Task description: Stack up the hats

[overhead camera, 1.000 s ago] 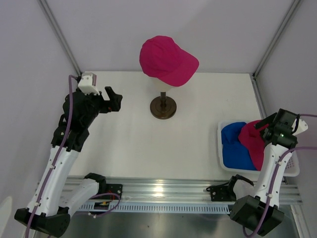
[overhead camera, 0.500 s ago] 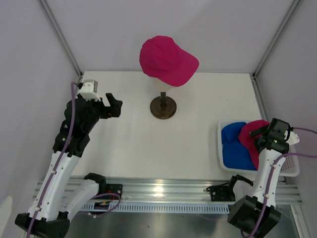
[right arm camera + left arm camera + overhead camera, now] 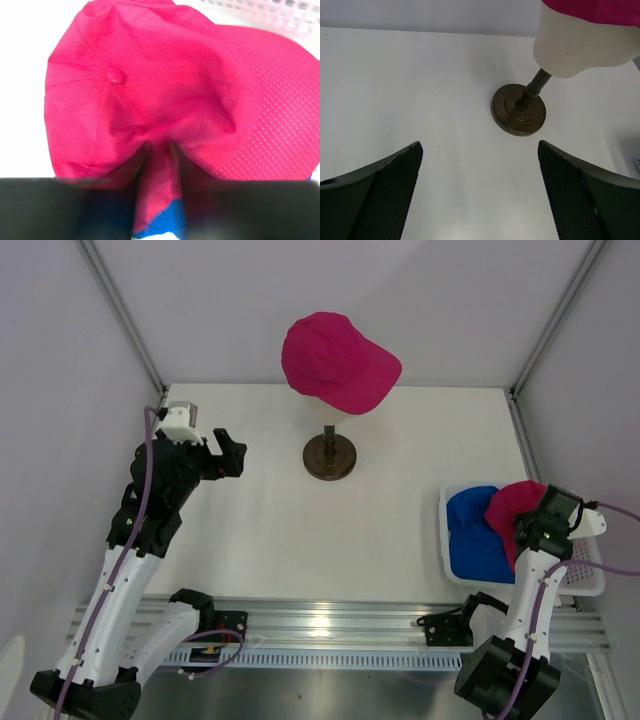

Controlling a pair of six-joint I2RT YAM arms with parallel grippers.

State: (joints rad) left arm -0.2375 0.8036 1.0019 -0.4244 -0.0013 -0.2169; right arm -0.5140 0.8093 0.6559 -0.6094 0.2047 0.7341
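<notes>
Pinches a crown fold of the loose pink hat [image 3: 150, 85] between the fingers of the right gripper [image 3: 160, 155], at 4 o'clock in the mesh basket [image 3: 585, 582], partly over the blue hat [image 3: 472, 535]. Holds the left gripper [image 3: 228, 452] at 9 o'clock, fingers spread wide on nothing. Best now: lift straight up (thin fold, likely to slip), clear the rim without dragging the blue one, then carry to the worn pink hat [image 3: 335, 360] at 12 o'clock.

Beyond the spread jaws of the left gripper [image 3: 478, 146], toward the right one, a stand [image 3: 519, 109] bore a cream head [image 3: 580, 47], seemingly under a pink hat [image 3: 600, 9].
</notes>
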